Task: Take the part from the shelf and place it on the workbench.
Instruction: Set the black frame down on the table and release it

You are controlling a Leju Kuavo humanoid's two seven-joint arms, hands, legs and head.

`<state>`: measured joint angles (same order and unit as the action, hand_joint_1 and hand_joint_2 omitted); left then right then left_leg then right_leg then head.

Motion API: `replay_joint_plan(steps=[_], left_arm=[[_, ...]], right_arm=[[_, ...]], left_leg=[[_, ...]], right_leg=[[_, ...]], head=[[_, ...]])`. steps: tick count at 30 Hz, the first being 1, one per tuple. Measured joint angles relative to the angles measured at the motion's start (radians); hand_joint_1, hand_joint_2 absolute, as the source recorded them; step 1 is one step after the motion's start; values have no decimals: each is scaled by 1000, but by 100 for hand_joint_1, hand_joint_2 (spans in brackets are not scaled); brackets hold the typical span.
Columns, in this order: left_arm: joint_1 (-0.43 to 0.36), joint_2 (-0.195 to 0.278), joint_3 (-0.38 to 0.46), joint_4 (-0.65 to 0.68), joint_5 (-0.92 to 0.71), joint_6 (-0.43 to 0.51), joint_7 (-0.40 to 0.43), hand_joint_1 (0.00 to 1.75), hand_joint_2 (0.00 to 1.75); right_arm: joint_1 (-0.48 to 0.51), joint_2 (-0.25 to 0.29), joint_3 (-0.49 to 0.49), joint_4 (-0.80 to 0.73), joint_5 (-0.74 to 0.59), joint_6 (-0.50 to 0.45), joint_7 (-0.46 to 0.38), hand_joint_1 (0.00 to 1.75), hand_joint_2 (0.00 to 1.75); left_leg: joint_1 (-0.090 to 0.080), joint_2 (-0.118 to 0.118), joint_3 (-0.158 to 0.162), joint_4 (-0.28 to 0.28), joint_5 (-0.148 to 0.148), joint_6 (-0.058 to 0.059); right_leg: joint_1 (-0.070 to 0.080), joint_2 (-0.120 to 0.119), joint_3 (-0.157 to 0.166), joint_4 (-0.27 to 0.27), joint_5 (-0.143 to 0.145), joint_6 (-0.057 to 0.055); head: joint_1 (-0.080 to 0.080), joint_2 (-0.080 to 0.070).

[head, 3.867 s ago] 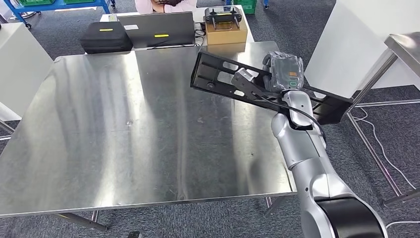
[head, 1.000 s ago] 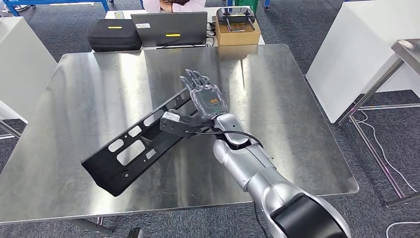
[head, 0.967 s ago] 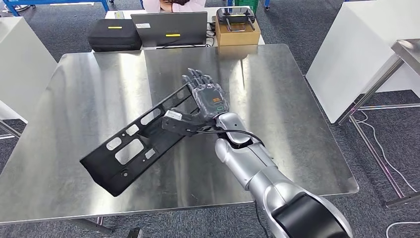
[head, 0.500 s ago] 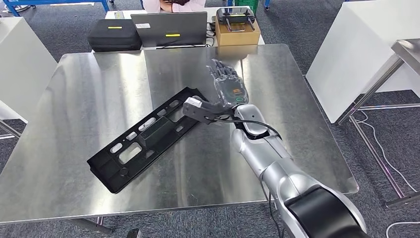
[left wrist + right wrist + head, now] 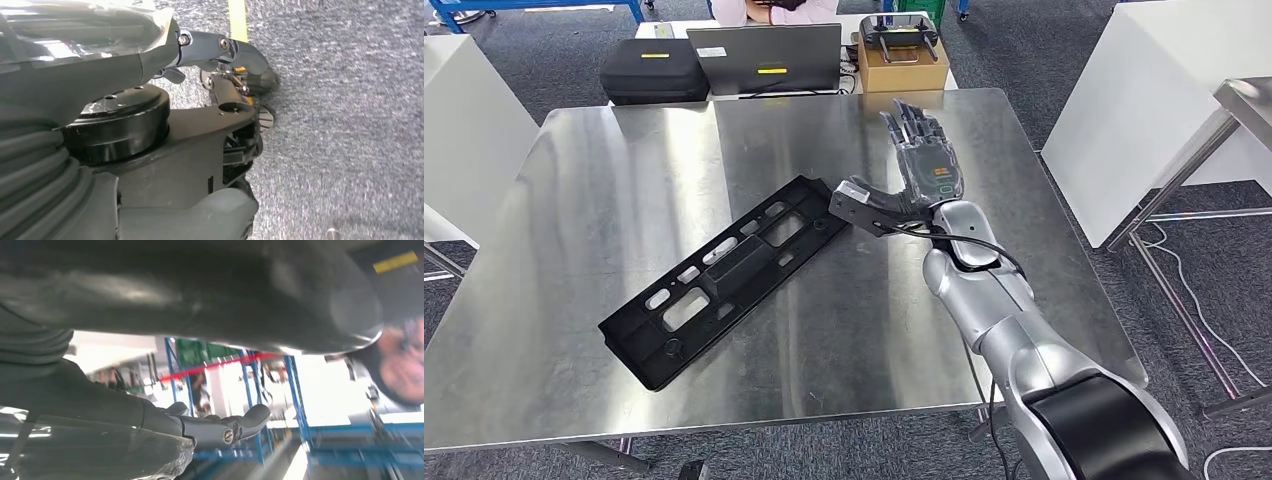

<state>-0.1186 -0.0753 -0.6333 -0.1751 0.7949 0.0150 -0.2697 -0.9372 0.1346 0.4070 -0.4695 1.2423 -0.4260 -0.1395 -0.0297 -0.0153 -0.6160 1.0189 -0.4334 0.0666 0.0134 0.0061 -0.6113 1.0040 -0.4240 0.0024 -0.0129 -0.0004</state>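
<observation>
One robot hand [image 5: 921,165] spread wide, off the part [image 5: 724,277].

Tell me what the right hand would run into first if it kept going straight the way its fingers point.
Probably the cardboard box just beyond the workbench's far edge. The right hand points up-table; bare steel lies between, though its height is unclear.

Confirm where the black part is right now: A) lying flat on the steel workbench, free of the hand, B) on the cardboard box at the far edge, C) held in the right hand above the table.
A: the black part lies flat on the workbench, and the right hand is open beside it.
</observation>
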Motion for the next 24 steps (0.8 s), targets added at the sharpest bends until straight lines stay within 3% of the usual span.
replay_joint_plan(steps=[6,14,24], left_arm=[[2,-4,18,0,10,19,1,0,0],[11,-1,40,0,21,4,-13,0,0],[13,0,66,0,33,17,-24,0,0]], right_arm=[[146,-26,-7,-314,35,37,-12,0,0],[400,-128,-1,-764,14,34,-22,0,0],[606,-230,35,-1099,-1,-23,-34,0,0]], left_leg=[[0,-1,0,0,0,0],[0,-1,0,0,-1,0],[-1,-1,0,0,-2,0]], right_leg=[[0,0,0,0,0,0],[0,0,0,-1,0,0],[-1,0,0,-1,0,0]], head=[[0,0],[0,0],[0,0]])
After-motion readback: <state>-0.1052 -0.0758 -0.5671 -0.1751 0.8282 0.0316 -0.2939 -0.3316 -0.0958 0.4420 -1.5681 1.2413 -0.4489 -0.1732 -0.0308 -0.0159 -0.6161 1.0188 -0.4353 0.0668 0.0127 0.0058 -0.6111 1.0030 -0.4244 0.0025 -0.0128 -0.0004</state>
